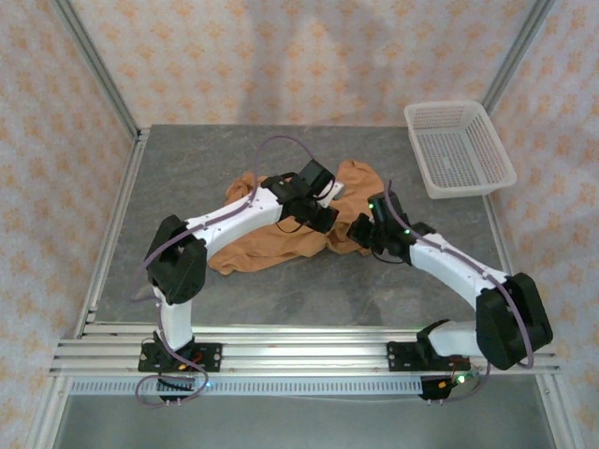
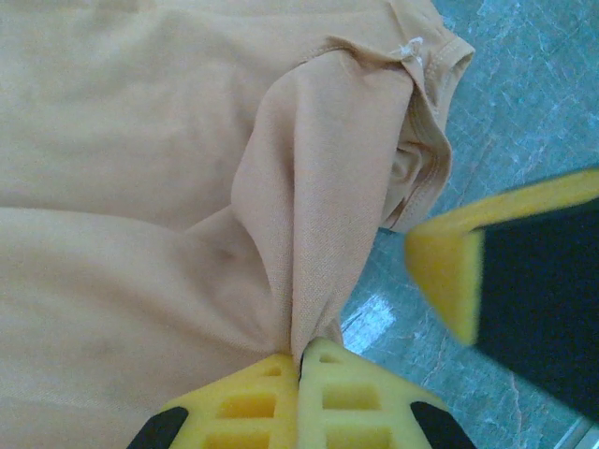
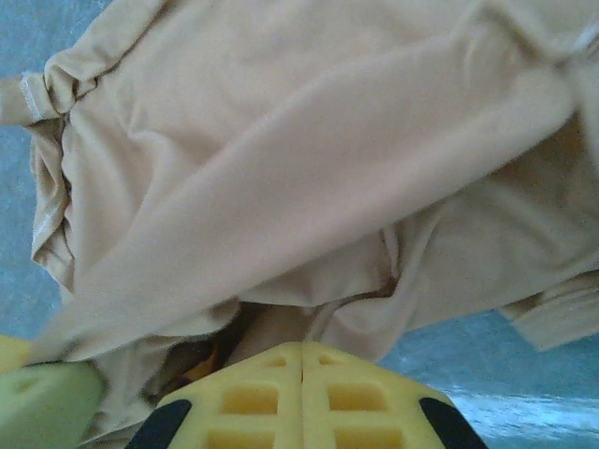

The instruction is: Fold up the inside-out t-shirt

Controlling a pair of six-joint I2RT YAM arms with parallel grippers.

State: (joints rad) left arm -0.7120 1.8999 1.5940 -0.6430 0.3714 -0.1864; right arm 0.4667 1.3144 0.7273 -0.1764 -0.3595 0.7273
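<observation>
Left claw pinches inside-out t-shirt; white tag unreadable.

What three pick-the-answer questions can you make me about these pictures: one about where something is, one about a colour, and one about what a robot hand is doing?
1. Where is the white mesh basket?
A. At the far right corner of the table
B. At the near left corner
C. Between the arms' bases

2. What colour is the t-shirt?
A. Blue
B. Orange-tan
C. Green

3. What is the left gripper doing?
A. Standing wide open
B. Gripping the basket
C. Shut on a fold of the t-shirt

Answers:
1 A: the top view shows it far back on the right.
2 B: the cloth looks caramel in the top and wrist views.
3 C: the left wrist view shows a fold pinched between its closed jaws.
</observation>
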